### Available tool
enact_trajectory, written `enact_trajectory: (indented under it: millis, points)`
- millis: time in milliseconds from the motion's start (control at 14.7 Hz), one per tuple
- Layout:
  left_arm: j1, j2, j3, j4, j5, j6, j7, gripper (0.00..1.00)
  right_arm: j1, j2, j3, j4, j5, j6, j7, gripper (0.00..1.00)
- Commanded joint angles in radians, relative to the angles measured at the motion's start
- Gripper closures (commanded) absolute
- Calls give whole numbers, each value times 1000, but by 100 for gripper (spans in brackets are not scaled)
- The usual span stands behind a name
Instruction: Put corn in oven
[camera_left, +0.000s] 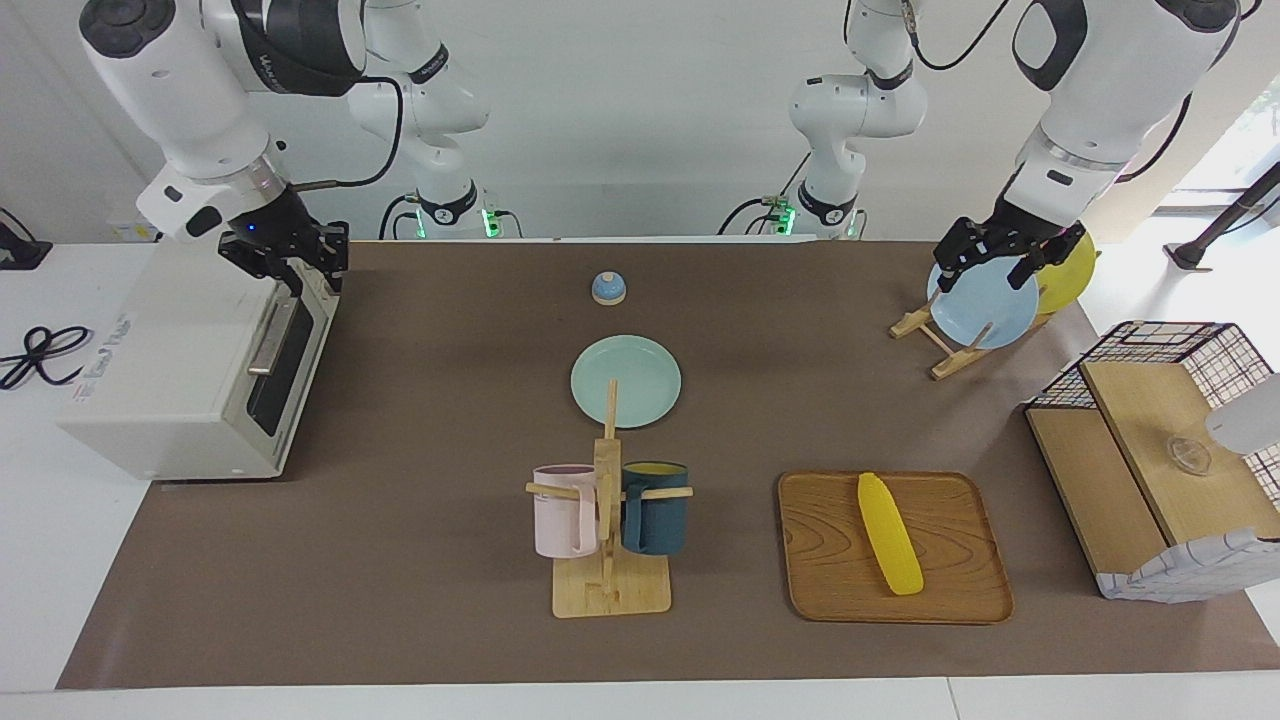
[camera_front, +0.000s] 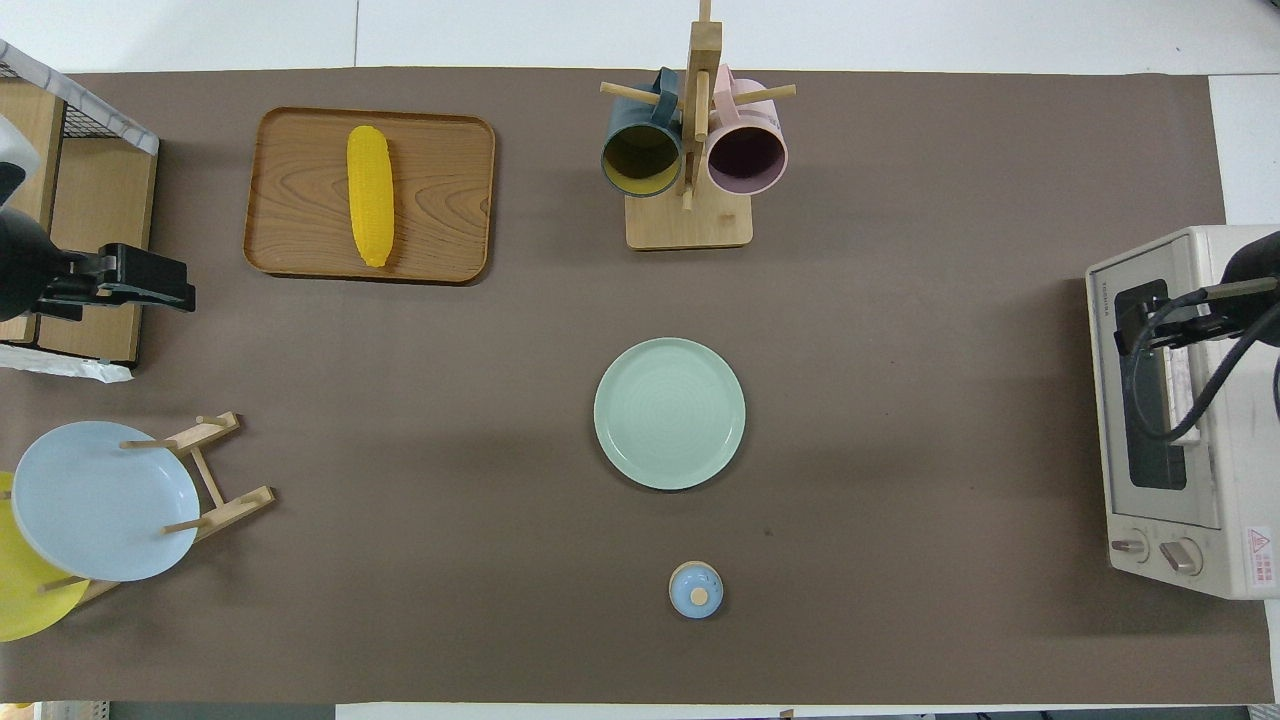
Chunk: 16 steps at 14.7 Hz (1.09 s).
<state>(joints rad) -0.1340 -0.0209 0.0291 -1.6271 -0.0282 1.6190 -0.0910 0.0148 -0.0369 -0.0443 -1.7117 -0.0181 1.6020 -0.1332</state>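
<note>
While a brown mat (camera_left: 420, 560) covers most of the white table (camera_left: 60, 600), a plain white wall rises past the robots' end, and a black cable (camera_left: 35, 350) lies coiled on the bare tabletop beside the oven (camera_left: 180, 380). The oven stands at the right arm's end with its door shut. The right gripper (camera_left: 300, 268) hangs just over the oven's upper front edge near the handle; its fingers are half open and closing, but whether it touches cannot be told. The left gripper (camera_left: 1005, 262) hangs high near the wire basket box, away from the blue plate (camera_left: 985, 305) standing in a wooden rack (camera_left: 945, 345), with a yellow plate (camera_left: 1070, 275) in the same rack; its fingers look spread apart and hold nothing.

The corn (camera_left: 889, 532) lies flat on a wooden tray (camera_left: 960, 590), toward the left arm's end and well apart from both grippers. Beside the tray stands a mug tree (camera_left: 607, 540) carrying a pink mug (camera_left: 565, 510) and a dark blue mug (camera_left: 655, 508). Nearer the robots lie a green plate (camera_left: 645, 385) and a small blue lidded pot (camera_left: 608, 288). A wire basket box (camera_left: 1160, 460) sits at the left arm's end.
</note>
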Motion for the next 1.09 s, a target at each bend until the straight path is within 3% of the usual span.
enact_trajectory:
  millis: [0,205,478,1024]
  points:
    - [5,-7,-8,-14,7,30,1,0,-16,-54,3,-112,24,96,-2,100]
    - [2,-7,-9,-16,7,30,1,0,-39,-81,0,-224,21,222,-12,100]
    - [-18,22,-9,-14,7,68,-1,0,-79,-74,-3,-276,6,263,-23,100]
    - [-47,269,-9,30,-2,266,-3,0,-137,-46,-5,-319,-75,317,-123,100]
